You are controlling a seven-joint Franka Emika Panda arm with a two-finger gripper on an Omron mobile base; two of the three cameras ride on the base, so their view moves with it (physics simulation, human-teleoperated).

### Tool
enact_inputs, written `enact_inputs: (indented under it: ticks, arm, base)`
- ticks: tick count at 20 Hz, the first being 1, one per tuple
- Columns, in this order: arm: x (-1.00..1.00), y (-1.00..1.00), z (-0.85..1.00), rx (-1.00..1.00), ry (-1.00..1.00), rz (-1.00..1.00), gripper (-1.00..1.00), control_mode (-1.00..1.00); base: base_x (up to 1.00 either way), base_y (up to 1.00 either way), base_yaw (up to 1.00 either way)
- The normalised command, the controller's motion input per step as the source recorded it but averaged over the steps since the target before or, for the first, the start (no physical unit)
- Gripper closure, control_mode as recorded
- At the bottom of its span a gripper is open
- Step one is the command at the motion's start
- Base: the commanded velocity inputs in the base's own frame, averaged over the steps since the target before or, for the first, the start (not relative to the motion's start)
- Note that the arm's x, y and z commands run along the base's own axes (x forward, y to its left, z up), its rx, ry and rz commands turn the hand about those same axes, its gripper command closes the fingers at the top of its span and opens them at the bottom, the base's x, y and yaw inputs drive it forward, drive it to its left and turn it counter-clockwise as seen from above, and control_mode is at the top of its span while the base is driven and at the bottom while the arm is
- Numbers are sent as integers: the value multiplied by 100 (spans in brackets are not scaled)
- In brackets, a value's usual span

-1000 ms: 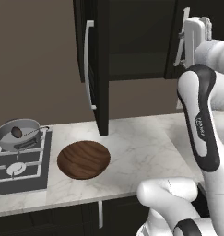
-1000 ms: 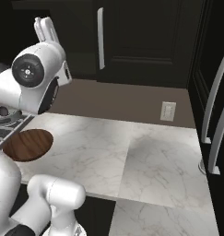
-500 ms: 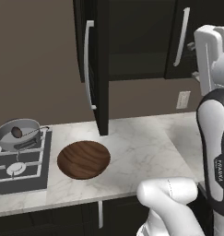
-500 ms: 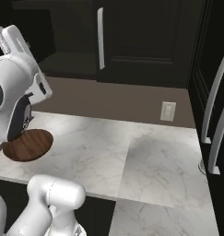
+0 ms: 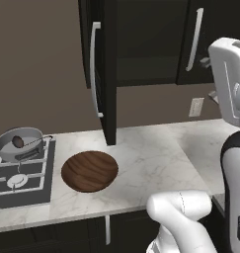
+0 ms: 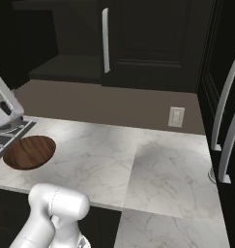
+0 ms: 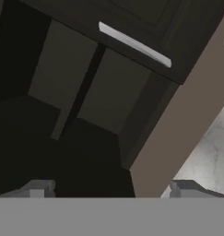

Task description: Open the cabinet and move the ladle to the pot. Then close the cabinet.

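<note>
Dark wood of the cabinet (image 5: 141, 44) fills the top of the left base view; its left door (image 5: 99, 69) stands open, edge toward the camera, and its right door (image 5: 210, 39) is shut. At the left edge of this view the grey pot (image 5: 20, 144) sits on the stove (image 5: 18, 178), and the small brown scoop of the ladle (image 5: 18, 142) lies already inside it. So, as I judge, only the closing of the door is left.

The gripper (image 7: 109, 186) is spread wide and holds nothing. In the hand view its two tips rise at the bottom, facing the dark open inside of the cabinet and the pale handle (image 7: 134, 44) of the shut door in the upper middle.

Some risks I see from here. If the gripper pushes the open door near its hinge side, the door can stop half closed. If it goes too deep into the cabinet, a finger can be caught between door and frame. A wide swing of the arm toward the left can also hit the wooden dish (image 5: 89, 170) on the bench (image 5: 156, 158), or knock the pot and throw the ladle out.
</note>
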Motion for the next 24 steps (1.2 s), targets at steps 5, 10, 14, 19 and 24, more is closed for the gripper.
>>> enact_inputs:
  ticks: [5, 10, 14, 19, 24]
  arm:
    - [-59, 40, 0, 0, 0, 0, -100, -100]
    - [-43, 51, 0, -2, 0, 0, -100, -100]
    - [-37, 43, 0, 0, 0, 0, -100, -100]
    - [-35, 41, 0, 0, 0, 0, -100, -100]
    - [-30, 45, 0, 0, 0, 0, -100, -100]
  base:
    - [0, 0, 0]
    - [0, 0, 0]
    - [0, 0, 0]
    - [0, 0, 0]
    - [0, 0, 0]
